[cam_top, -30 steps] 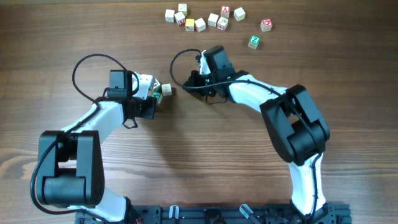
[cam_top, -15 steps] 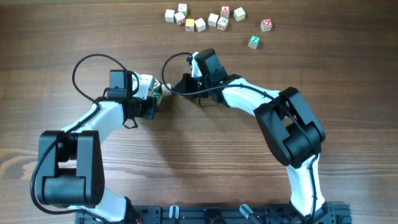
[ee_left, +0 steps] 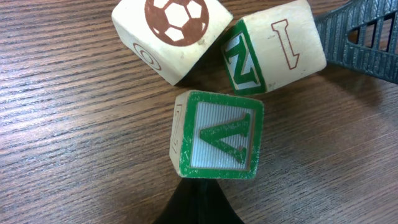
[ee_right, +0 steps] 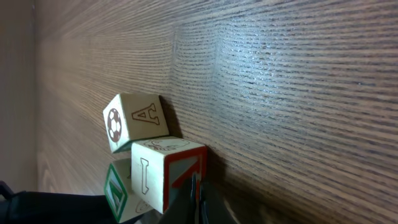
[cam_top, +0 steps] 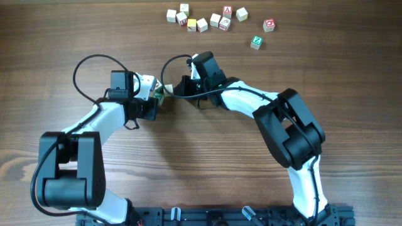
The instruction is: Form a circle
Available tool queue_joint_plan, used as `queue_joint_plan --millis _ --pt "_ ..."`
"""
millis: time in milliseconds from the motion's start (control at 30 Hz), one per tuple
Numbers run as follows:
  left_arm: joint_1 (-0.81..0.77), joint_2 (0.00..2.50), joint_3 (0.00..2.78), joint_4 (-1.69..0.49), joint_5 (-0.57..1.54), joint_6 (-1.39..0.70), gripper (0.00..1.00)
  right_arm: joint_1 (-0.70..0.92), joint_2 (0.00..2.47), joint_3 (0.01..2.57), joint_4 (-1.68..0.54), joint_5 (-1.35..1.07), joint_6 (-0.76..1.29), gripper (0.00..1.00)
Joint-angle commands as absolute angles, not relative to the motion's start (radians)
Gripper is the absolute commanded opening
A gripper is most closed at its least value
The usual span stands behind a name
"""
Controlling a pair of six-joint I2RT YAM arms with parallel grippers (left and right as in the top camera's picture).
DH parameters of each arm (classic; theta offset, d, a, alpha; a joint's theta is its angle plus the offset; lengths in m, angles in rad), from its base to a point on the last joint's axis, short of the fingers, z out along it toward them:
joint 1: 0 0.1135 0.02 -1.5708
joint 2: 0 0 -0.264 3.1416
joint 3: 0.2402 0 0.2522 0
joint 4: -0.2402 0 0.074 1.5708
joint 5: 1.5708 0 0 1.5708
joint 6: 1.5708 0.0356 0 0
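One cluster of three small pale wooden letter cubes (ee_left: pixel 249 62) (green and red faces), tightly grouped on brown wood-grain table (cam_top: pixel 188 163). The left gripper (ee_left: pixel 196 200), fingers pressed together, tip against green-framed V cube (ee_left: pixel 217 137); the right gripper (ee_right: pixel 196 194), likewise closed, beside I-lettered cube (ee_right: pixel 149 180).

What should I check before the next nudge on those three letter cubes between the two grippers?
1. Left gripper shut for pushing: ok.
2. Right gripper shut for pushing: ok.
3. Left gripper's tip against the green V cube: ok.
4. Right gripper's tip at the I cube: ok.
5. Soccer-ball cube touching the I cube: ok. Green V cube touching both: cannot tell, it sits very close.
6. Spare cubes at the far edge, clear of both arms: ok.
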State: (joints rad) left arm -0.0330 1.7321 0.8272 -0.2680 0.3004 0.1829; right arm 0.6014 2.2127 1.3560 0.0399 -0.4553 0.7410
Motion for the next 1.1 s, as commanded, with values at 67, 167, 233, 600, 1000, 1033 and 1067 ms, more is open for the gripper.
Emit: queue_joint_plan --millis 67,167,233,600,1000,1033,1067 --pt "-0.037 1.747 0.818 -0.265 0.294 0.202 0.04 0.606 2.239 1.359 0.052 -0.454 0.77 0.05" --pt "-0.037 1.747 0.818 -0.265 0.294 0.202 0.04 0.606 2.241 1.359 0.068 -0.48 0.77 0.05" --pt "-0.037 1.747 0.818 -0.265 0.295 0.202 0.04 0.606 2.241 1.359 0.068 -0.481 0.77 0.05" --pt "-0.037 1.747 0.818 -0.257 0.295 0.202 0.04 0.606 2.241 1.359 0.068 -0.511 0.77 0.05" --pt "-0.038 1.747 0.818 -0.247 0.295 0.202 0.04 0.606 2.241 1.359 0.068 -0.51 0.769 0.05" --pt "-0.038 1.747 0.818 -0.246 0.295 0.2 0.04 0.605 2.241 1.359 0.068 -0.51 0.769 0.04" --pt "-0.038 1.747 0.818 -0.245 0.295 0.194 0.04 0.604 2.241 1.359 0.069 -0.509 0.768 0.04"
